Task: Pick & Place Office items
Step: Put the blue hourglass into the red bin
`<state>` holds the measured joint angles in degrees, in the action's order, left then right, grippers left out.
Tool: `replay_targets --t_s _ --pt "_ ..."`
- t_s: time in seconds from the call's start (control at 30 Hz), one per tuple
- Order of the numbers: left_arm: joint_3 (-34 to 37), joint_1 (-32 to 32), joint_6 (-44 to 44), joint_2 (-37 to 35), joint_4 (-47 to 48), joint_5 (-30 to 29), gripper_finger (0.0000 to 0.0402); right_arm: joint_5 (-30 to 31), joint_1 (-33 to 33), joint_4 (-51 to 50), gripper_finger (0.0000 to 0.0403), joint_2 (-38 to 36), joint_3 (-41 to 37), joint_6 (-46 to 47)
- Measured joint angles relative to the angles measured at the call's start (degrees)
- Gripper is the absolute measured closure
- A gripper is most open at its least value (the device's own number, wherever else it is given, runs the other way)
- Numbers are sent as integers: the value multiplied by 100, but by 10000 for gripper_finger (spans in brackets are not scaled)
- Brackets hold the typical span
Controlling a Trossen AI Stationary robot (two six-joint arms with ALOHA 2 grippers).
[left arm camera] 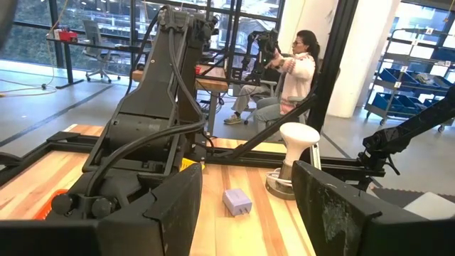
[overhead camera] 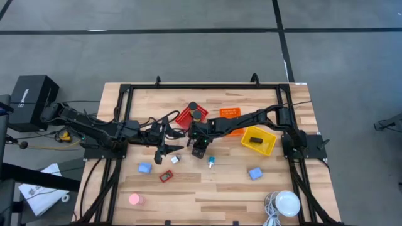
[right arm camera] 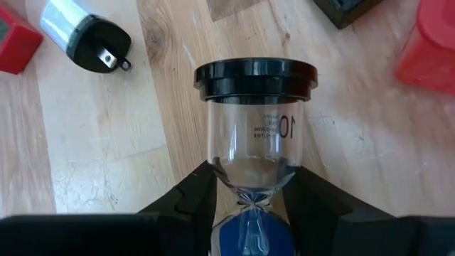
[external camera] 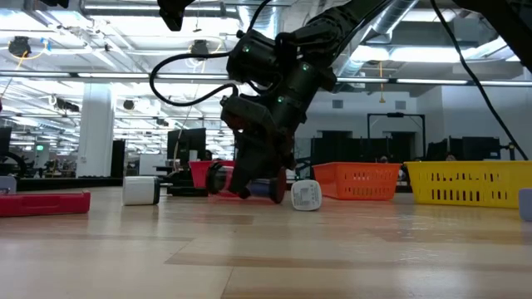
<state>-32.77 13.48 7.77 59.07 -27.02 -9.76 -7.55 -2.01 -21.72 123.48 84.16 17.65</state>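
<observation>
High view: the right gripper [overhead camera: 200, 149] is reaching to mid-surface between the red basket [overhead camera: 184, 118] and a blue block [overhead camera: 254, 173], while the left gripper [overhead camera: 162, 152] is hovering just beside it. Low view and left wrist view: the right gripper is tilting down close to the surface [external camera: 266, 249], and the left gripper's fingers [left arm camera: 178, 206] are standing wide apart, holding nothing. Right wrist view: the right gripper's fingers [right arm camera: 195, 195] are closing on the narrow waist of an hourglass [right arm camera: 256, 135], which is probably light, slick and fragile, so gripping the black cap may be safer.

overhead, table-level, two wrist close-ups
</observation>
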Motion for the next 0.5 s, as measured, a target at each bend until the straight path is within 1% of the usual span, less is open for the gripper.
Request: replay_targets --t_s 0.17,0.33,0.43,0.5 --pt "0 1 1 0 1 0 188 -28 -53 1 275 0 0 -27" --pt "0 1 0 0 2 -1 188 16 -69 -11 254 -61 1 -159" --pt "0 1 0 0 0 -2 188 18 -96 -191 270 -160 93 -184" --pt "0 0 0 2 2 -2 188 11 -118 -104 279 -183 226 -275"
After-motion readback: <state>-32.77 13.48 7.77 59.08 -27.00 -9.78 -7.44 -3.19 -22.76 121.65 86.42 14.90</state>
